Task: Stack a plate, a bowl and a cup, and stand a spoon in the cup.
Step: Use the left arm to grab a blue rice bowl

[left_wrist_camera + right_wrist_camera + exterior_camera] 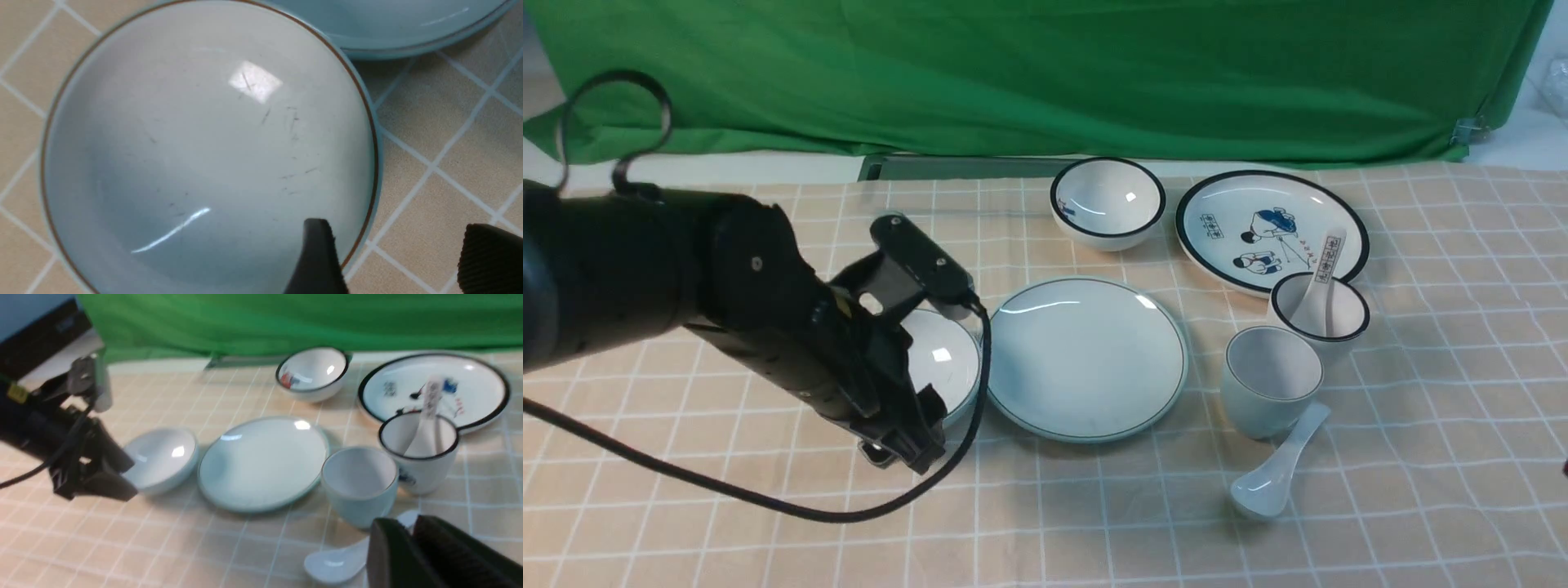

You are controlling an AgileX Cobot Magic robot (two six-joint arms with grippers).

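Robot lab bench — green backdrop, checked tablecloth, robot arm.

Printed marks on the crockery; none sharp enough to read

The white spoon standing in the black-rimmed cup carries a narrow label along its handle, a column of dark characters too small to make out; the black-rimmed plate bears two small dark blue blocks of characters to the left of its cartoon figures and a slanting row of tiny red marks beside them, all illegible; the deep bowl has a small red and blue print low on its inner wall; a yellow sticker on the left arm is blurred.
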